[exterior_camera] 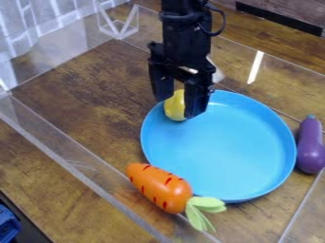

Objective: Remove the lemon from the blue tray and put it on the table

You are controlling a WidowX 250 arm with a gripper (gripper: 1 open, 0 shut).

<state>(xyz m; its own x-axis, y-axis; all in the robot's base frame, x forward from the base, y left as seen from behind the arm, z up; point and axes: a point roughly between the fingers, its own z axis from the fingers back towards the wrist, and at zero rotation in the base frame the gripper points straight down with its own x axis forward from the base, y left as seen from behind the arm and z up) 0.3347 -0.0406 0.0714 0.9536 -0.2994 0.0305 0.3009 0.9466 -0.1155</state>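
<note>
Partly hidden, the small smooth bright yellow oval lemon (177, 104) shows only as a strip between the two black fingers (200, 102); its sides are covered by them, so whether the pads press on it or merely flank it cannot be told. The arm's upper part runs out of the top of the picture. At the right edge the purple eggplant (310, 143) is cut off, and the clear acrylic wall (57, 152) in the foreground blurs what lies behind it.

The black gripper (181, 106) hangs straight down from a dark upright arm, its jaws spread wide, one finger on each side of the lemon, tips low at the tray's far-left rim.

The large round shallow bright blue plastic tray (235, 152) rests on the dark brown wood-grain table (89, 90). The lemon sits inside it, at its upper-left edge, directly between the fingers. Below and slightly left of the fingers, outside the tray and touching its front rim, lies an orange toy carrot (162, 187) with a pale green top.
</note>
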